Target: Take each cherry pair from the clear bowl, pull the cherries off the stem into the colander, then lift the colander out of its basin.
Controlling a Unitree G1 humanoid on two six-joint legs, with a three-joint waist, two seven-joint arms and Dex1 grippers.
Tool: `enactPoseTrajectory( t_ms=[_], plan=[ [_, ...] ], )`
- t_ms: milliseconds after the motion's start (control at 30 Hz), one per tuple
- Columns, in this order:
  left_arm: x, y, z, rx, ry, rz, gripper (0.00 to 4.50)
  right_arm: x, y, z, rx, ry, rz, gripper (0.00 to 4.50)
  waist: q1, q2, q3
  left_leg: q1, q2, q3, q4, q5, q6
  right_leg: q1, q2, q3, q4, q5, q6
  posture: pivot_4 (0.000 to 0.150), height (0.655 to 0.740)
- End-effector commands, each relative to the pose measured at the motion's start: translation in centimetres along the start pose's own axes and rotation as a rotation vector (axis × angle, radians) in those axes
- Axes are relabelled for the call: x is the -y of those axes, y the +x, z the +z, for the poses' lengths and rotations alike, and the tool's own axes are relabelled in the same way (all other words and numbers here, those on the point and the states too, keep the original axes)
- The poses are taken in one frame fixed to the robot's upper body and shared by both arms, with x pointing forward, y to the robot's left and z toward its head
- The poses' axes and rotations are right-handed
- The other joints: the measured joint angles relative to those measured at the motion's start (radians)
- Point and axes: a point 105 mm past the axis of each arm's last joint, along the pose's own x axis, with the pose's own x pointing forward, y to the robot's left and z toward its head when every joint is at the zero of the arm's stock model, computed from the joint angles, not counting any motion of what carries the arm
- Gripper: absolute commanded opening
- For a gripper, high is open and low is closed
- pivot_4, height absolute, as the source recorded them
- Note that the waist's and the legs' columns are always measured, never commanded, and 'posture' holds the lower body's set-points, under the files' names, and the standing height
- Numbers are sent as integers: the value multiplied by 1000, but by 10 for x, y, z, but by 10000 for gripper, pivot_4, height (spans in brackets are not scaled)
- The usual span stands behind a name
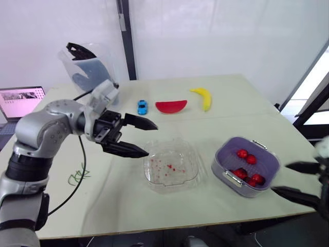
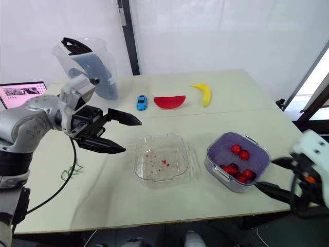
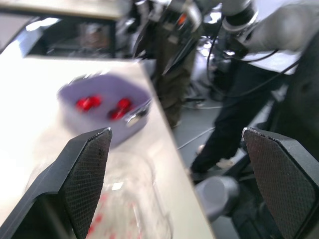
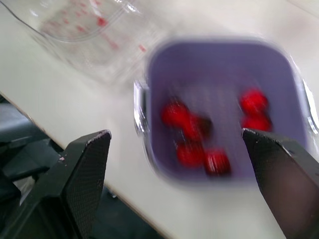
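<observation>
The clear bowl (image 1: 171, 166) sits mid-table holding only red stains and specks. To its right stands the purple colander (image 1: 245, 165) in its basin, with several red cherries (image 1: 247, 156) inside. My left gripper (image 1: 149, 138) hovers open just left of the clear bowl, nothing between its fingers. My right gripper (image 1: 289, 178) is open at the table's right front edge, just right of the colander, and holds nothing. In the right wrist view the colander (image 4: 224, 109) with cherries lies between the wide-spread fingers.
At the back of the table lie a banana (image 1: 203, 96), a red watermelon-slice toy (image 1: 171, 106) and a small blue toy car (image 1: 142, 106). A clear jug (image 1: 87, 67) stands at the back left. A laptop (image 1: 20, 101) sits off the left side.
</observation>
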Motion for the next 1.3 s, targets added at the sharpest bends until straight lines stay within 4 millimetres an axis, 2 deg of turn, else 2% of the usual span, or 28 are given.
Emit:
enactPoseTrajectory(
  t_ms=[33,167,267,400,500,600,733,900,1033,1300],
  plan=[
    [-1,-11,-5,-35,53,97,44102,-4,20,5,-24,-25,22,45000,5,-1,0,-3,0,-1,0,0,0,-2,-1,-1,-1,0,0,1500,7400],
    [1,-19,-18,-54,34,162,44102,-6,45,0,-67,-30,29,45000,8,-1,0,-9,-2,-2,1,0,0,-6,-3,-2,-3,0,0,1500,7400],
    [2,-20,-20,-52,33,179,44102,-4,54,-8,-113,-21,13,45000,21,-1,0,-16,-3,-2,2,1,-3,-13,-5,-2,-4,1,1,1500,7400],
    [4,-20,-22,-52,31,188,44102,-8,66,-19,-156,-3,28,45000,26,-1,0,-16,-4,-1,1,2,-3,-12,-5,-3,-5,1,2,1500,7400],
    [2,-21,-22,-52,32,198,45000,-9,70,-22,-170,1,26,36319,25,-1,0,-16,-4,-1,1,0,0,-12,-5,-3,-5,1,2,1500,7400],
    [0,-22,-22,-58,40,206,45000,-5,73,-25,-193,-6,4,22032,25,-1,0,-16,-4,-2,1,0,0,-12,-5,-3,-5,1,2,1500,7400],
    [0,-22,-22,-63,46,206,45000,-2,69,-18,-194,-17,-7,2700,22,-1,0,-15,-4,-1,1,0,0,-12,-5,-3,-4,2,2,1500,7400],
    [-3,-22,-22,-63,49,212,45000,2,63,-15,-202,-13,-21,2298,21,-1,0,-15,-4,-1,1,0,0,-12,-5,-3,-4,2,2,1500,7400],
    [-7,-19,-20,-56,33,209,45000,2,57,-4,-168,-23,-8,2298,22,-1,0,-15,-4,-1,2,0,0,-12,-5,-3,-4,2,2,1500,7400],
    [-12,-13,-17,-45,44,164,45000,1,36,8,-157,-71,-25,2298,22,-1,0,-15,-4,-1,2,0,0,-12,-5,-3,-4,2,2,1500,7400]
  ],
)
